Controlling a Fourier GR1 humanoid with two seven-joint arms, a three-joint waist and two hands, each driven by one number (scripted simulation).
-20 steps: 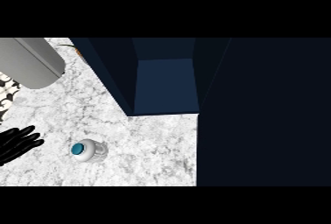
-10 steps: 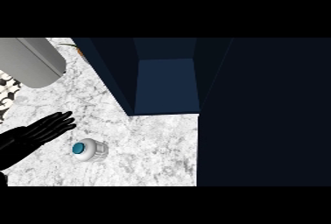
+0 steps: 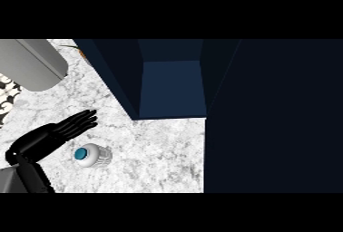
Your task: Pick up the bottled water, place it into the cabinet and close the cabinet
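Seen from straight above, the small clear plastic water bottle with the blue cap (image 3: 90,154) mostly shows as a white ribbed ring around a teal-blue circle, so it's standing upright on the white-and-grey marbled stone counter (image 3: 157,154). It sits near the counter's lower left part, well apart from the dark navy open cabinet (image 3: 171,86), whose inside shows as a lighter blue panel between two darker side walls.

Compared with half a second ago, the robot's black left hand (image 3: 50,136) has come further in from the left edge and more of the grey forearm now shows at the bottom left corner. A second ago only the fingertips were peeking in at the edge. The bottle hasn't shifted at all. The hand is released, fingers straight and held together, pointing up and to the right, holding nothing. It's just beside the bottle, up and to its left; whether it actually touches the bottle can't be told from this angle. The right hand doesn't show.

For room: there's bare counter between the bottle and the cabinet's front edge, and to the bottle's right up to where a big dark surface covers the whole right side of the view. Up at the top left a pale grey rounded object (image 3: 30,63) takes the corner, with a black-and-white patterned strip (image 3: 5,99) along the left edge below it.
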